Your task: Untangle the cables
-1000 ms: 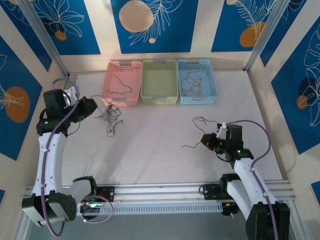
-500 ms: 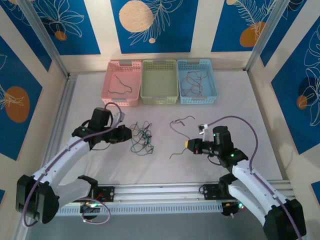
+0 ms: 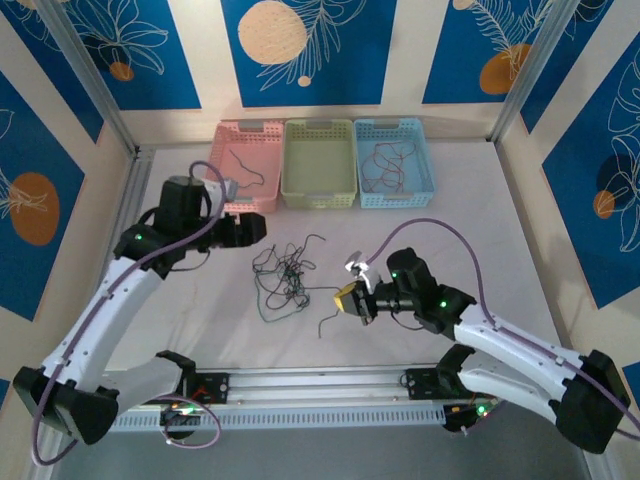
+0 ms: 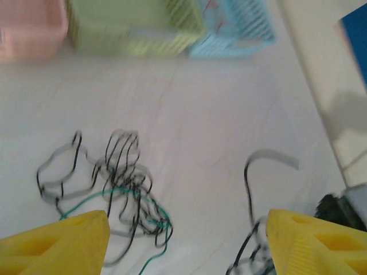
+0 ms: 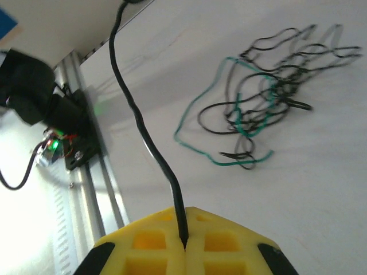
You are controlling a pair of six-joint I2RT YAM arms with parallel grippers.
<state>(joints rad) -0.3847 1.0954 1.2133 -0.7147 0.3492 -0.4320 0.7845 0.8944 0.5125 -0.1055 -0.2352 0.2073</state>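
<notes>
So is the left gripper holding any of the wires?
No, the left gripper has its fingers spread wide and the wires lie on the table.

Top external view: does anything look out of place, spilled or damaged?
A tangled clump of black and green wires lies loose on the table, in front of the baskets rather than in one. Nothing looks damaged.

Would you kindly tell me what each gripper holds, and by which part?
Right gripper: a black cable pinched between its jaws, how far along it unclear. Left gripper: open, nothing held.
</notes>
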